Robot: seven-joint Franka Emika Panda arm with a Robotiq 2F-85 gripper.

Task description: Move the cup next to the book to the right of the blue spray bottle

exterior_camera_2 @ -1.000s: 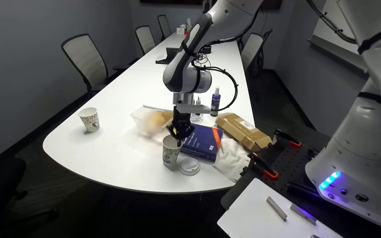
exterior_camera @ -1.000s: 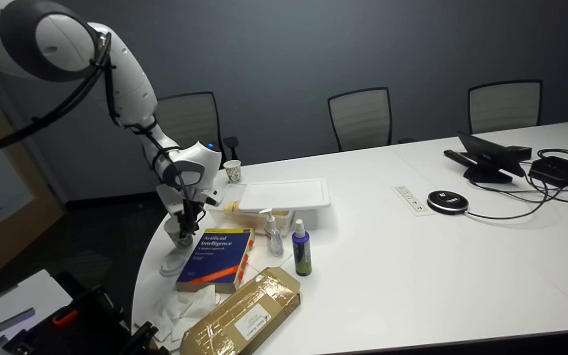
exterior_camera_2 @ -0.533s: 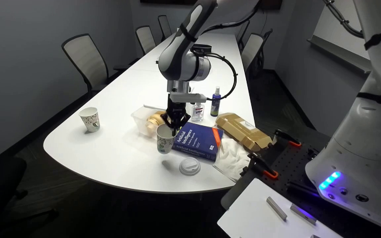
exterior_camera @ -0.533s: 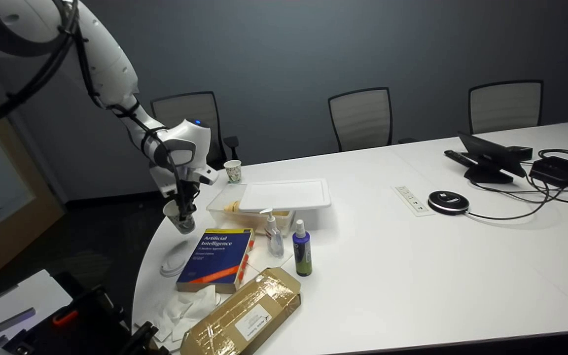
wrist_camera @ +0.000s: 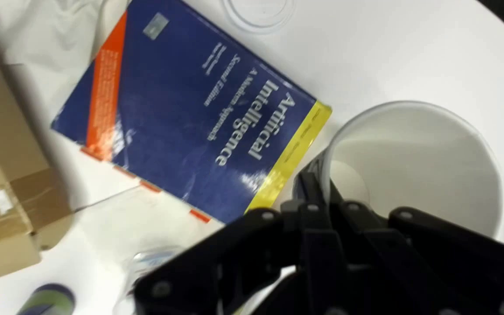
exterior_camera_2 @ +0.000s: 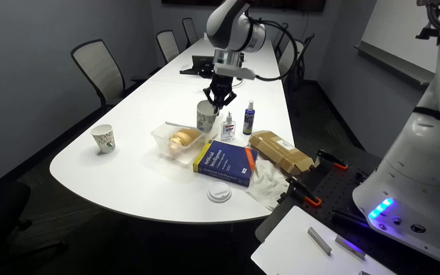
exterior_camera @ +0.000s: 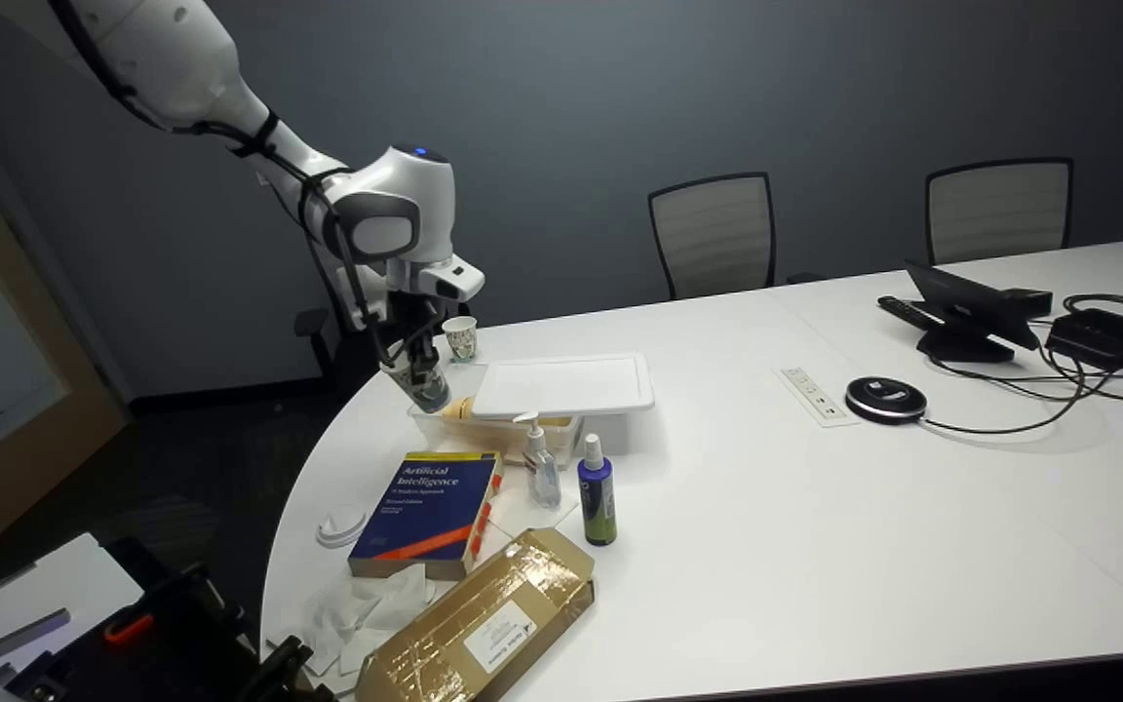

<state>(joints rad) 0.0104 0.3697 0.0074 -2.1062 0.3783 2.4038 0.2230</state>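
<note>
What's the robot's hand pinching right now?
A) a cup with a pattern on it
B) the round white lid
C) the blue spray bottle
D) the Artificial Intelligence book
A: in the wrist view, the hand is closed over the wall of the cup, partly inside it and partly outside.

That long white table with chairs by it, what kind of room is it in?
Most likely a meeting room, perhaps in an office. It has a long white table, mesh-backed chairs along its sides, and a round black device on top, maybe a conference speaker.
</note>
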